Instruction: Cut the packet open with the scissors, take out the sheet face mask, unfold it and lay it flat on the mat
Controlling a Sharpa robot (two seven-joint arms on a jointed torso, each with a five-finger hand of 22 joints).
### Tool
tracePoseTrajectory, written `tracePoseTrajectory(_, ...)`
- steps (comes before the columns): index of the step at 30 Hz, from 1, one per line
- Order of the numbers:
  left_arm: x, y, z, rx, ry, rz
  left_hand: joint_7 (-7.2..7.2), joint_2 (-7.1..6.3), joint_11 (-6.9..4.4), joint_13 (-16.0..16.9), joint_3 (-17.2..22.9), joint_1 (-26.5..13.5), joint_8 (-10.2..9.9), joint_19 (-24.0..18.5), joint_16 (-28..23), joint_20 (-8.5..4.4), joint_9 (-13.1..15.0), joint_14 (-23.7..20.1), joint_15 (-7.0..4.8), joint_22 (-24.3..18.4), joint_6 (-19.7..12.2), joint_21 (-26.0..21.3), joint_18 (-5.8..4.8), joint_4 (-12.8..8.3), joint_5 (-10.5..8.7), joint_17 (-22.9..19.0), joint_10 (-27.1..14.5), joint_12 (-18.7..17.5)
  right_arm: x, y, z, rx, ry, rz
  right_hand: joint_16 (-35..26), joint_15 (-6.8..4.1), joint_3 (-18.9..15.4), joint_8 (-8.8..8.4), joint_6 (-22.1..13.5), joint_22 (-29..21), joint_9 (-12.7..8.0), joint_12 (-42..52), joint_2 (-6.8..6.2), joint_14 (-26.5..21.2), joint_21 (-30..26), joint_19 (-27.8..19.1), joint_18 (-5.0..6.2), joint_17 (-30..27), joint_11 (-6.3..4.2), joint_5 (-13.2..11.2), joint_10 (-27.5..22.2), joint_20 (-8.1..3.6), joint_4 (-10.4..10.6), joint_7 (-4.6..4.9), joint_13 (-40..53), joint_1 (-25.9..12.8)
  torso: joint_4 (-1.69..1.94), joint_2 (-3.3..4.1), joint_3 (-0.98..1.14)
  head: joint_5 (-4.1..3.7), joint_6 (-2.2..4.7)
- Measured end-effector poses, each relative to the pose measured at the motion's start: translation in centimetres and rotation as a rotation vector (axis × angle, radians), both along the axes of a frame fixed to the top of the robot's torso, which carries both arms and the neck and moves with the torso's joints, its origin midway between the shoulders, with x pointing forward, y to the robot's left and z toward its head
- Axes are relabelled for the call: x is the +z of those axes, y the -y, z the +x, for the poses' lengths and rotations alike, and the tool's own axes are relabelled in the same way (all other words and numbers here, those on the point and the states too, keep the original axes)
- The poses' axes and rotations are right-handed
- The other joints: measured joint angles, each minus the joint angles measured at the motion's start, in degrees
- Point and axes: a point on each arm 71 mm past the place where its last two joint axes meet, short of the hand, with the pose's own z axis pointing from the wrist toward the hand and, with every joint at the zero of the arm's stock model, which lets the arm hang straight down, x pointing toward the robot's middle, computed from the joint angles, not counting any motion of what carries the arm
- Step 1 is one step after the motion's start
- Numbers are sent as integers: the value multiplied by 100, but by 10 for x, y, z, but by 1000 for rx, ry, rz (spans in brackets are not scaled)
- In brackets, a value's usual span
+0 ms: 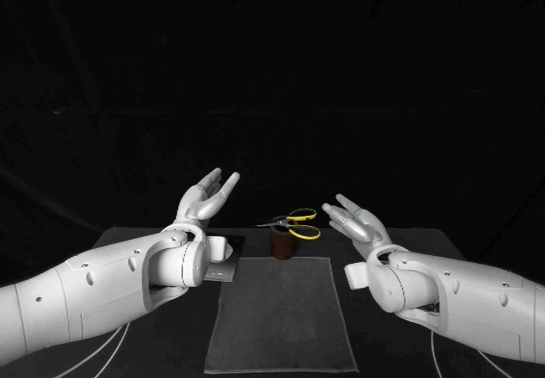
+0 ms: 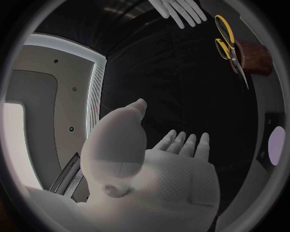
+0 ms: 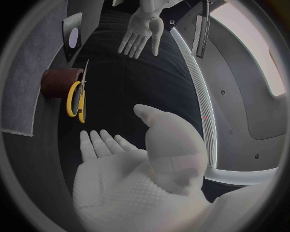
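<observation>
Yellow-handled scissors (image 1: 295, 222) lie across the top of a brown cup (image 1: 282, 246) at the far end of the grey mat (image 1: 278, 315). A grey packet (image 1: 221, 272) with a pale round mark lies left of the mat, partly hidden behind my left arm. My left hand (image 1: 209, 197) is raised above the table left of the scissors, fingers spread and holding nothing. Right of the scissors, my right hand (image 1: 354, 221) is also raised, empty, with fingers apart. The right wrist view shows the scissors (image 3: 77, 99), cup (image 3: 59, 82), packet (image 3: 72, 30) and left hand (image 3: 142, 29). In the left wrist view are the scissors (image 2: 228, 46) and right hand (image 2: 180, 10).
The black table (image 1: 386, 346) extends on both sides of the mat. The cup stands touching the mat's far edge, between the two hands.
</observation>
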Motion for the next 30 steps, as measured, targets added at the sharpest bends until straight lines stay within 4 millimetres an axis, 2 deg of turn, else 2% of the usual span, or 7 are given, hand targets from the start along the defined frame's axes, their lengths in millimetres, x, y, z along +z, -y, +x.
tracePoseTrajectory(5, 1, 1, 0, -22, 10, -15, -6, 47, 145, 26, 88, 258, 53, 20, 28, 82, 34, 97, 113, 9, 162, 23, 127, 88, 0, 25, 146, 30, -3, 0, 4, 102, -16, -2, 56, 16, 97, 61, 167, 33, 47, 39, -36, 228, 80, 86, 7, 39, 60, 31, 201, 77, -66, 10, 24, 196, 1, -1, 0, 0, 0)
tracePoseTrajectory(8, 1, 2, 0, -30, 14, -20, 10, 107, 221, 45, 167, 318, 92, 42, 88, 104, 65, 269, 285, 19, 338, 55, 129, 82, 0, 60, 348, 62, -4, -1, 5, 153, -26, -2, 177, -19, 155, 177, 466, 78, 136, 112, -64, 633, 184, 340, 130, 111, 37, 31, 544, 70, -160, 25, 56, 345, 1, -1, 0, 0, 0)
tracePoseTrajectory(11, 1, 1, 0, -34, 16, -24, 31, 169, 335, 79, 247, 380, 206, 291, 325, 143, 139, 956, 468, 86, 677, 232, 121, 54, 0, 214, 756, 125, -4, -1, 5, 186, -28, -8, 347, -80, 187, 334, 900, 155, 259, 217, -101, 1200, 358, 735, 135, 206, 4, 31, 1161, 67, -303, 53, 106, 508, 0, -1, 0, 0, 0)
tracePoseTrajectory(15, 1, -15, 1, -23, 17, -21, 106, 124, 521, 249, 364, 663, 589, 1722, 1261, 127, 383, 2949, 192, 445, 1797, 1117, 86, -15, 0, 710, 2615, 532, -2, 16, 12, 158, 20, -93, 644, -195, 246, 624, 1686, 290, 471, 410, -224, 2156, 678, 1478, 310, 362, -74, 31, 2251, 66, -522, 113, 174, 686, -4, -3, 3, 10, -18)
tracePoseTrajectory(19, 1, -21, 1, -29, 18, -24, 271, -8, 412, 274, 485, 990, 1079, 2504, 1799, 117, 676, 3580, -1, 601, 3058, 1575, 321, -137, 0, 972, 3669, 820, 3, 25, 15, 142, 67, -167, 876, -313, 318, 915, 2456, 387, 657, 540, -340, 2872, 938, 2065, 436, 469, -165, 57, 3053, 62, -737, 174, 202, 863, -13, 5, 11, 12, -34)
tracePoseTrajectory(25, 1, -26, 0, -51, 22, -20, 397, -137, 145, 298, 701, 1191, 1445, 3126, 2325, 95, 879, 4347, -289, 713, 3686, 1928, 592, -318, 0, 1300, 4481, 990, 12, 37, 15, 135, 120, -263, 1108, -490, 447, 1243, 3318, 475, 836, 576, -504, 3640, 1239, 2727, 582, 600, -313, 167, 3891, 40, -973, 295, 216, 990, -19, 10, 20, -25, -52)
tracePoseTrajectory(30, 2, -28, -1, -75, 27, -10, 449, -153, 64, 299, 825, 1207, 1519, 3358, 2446, 39, 973, 4520, -382, 767, 3807, 2081, 625, -366, 0, 1438, 4696, 994, 19, 48, 15, 126, 155, -336, 1197, -601, 535, 1425, 3786, 527, 944, 576, -658, 4056, 1426, 3143, 625, 693, -415, 209, 4325, -7, -1091, 371, 224, 968, -7, 8, 21, -50, -61)
